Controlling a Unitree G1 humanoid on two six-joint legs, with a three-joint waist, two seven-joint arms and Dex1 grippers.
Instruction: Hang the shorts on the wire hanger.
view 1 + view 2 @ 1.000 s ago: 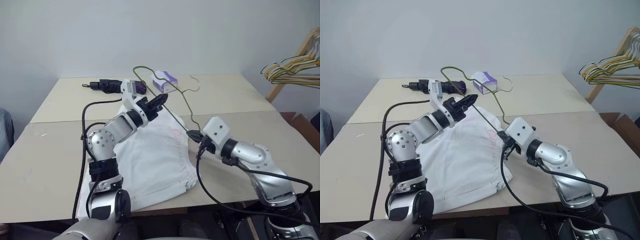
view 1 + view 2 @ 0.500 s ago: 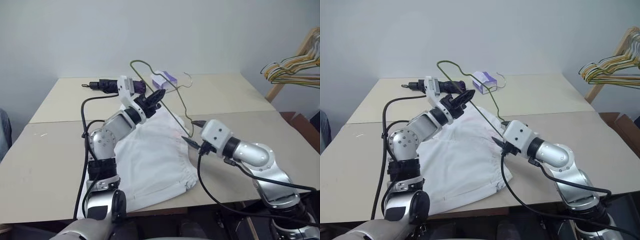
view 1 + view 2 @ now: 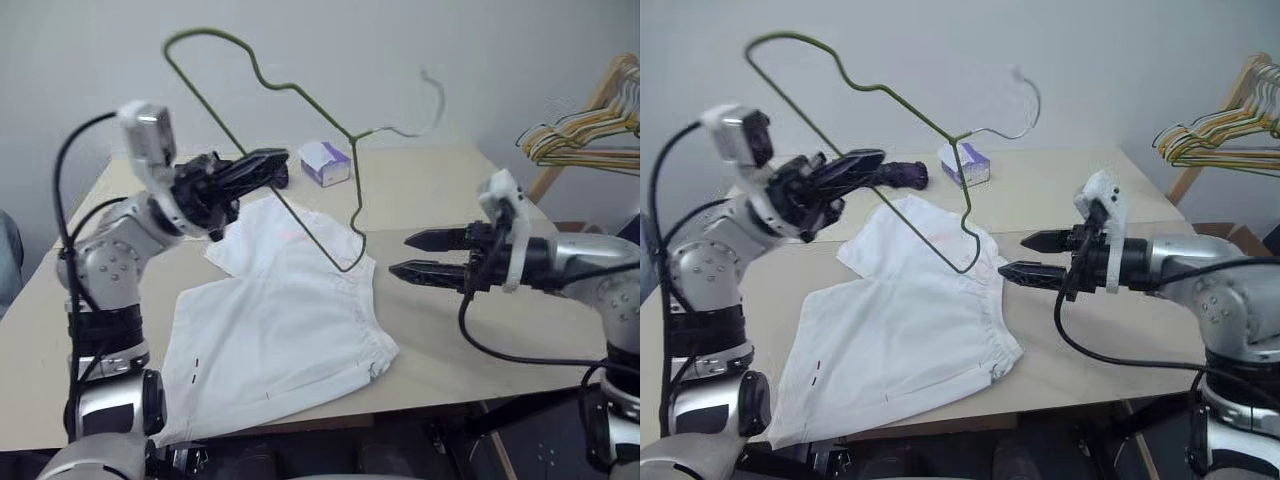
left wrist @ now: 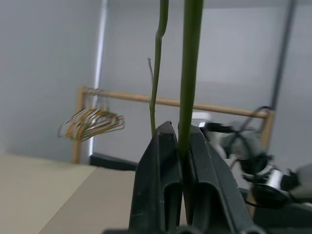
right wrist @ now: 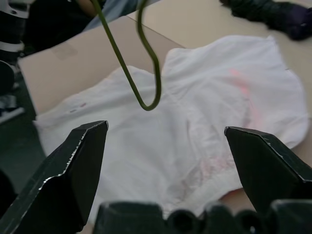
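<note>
Left gripper (image 3: pixel 255 170) clamps the wire hanger (image 3: pixel 300 150) aloft over the flat shorts (image 3: pixel 285 315) on the table (image 3: pixel 440 190), right gripper (image 3: pixel 420 255) gaping just right; next, likely threading cloth through.

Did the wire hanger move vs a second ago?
Yes. The wire hanger, pinched in the left gripper, has gone up: its top loop stood near the tissue box and is now high against the wall.

Plain pale wall (image 3: pixel 520 40) behind a beige table (image 3: pixel 450 190) (two tops pushed together); wooden rack (image 3: pixel 590 110) at right
</note>
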